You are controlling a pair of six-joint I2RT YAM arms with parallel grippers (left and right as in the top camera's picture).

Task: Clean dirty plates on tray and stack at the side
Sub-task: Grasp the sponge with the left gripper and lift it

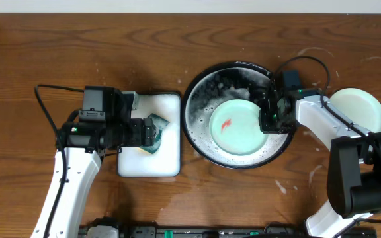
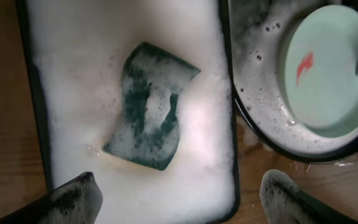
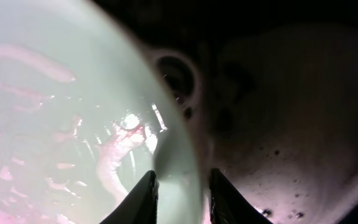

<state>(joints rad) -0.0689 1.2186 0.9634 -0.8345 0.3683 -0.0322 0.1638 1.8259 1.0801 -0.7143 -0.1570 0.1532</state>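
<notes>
The left wrist view showed us the left hand [image 2: 179,190] released above one green sponge [image 2: 151,106] in the foamy sponge tray [image 2: 39,106]. The right wrist view showed the right hand [image 3: 183,186] grasping the smeared plate [image 1: 240,132] by its rim, inside the black tray [image 1: 200,142]. Overhead we counted two plates, the second plate [image 1: 357,109] on the tabletop [image 1: 45,39], far right.
</notes>
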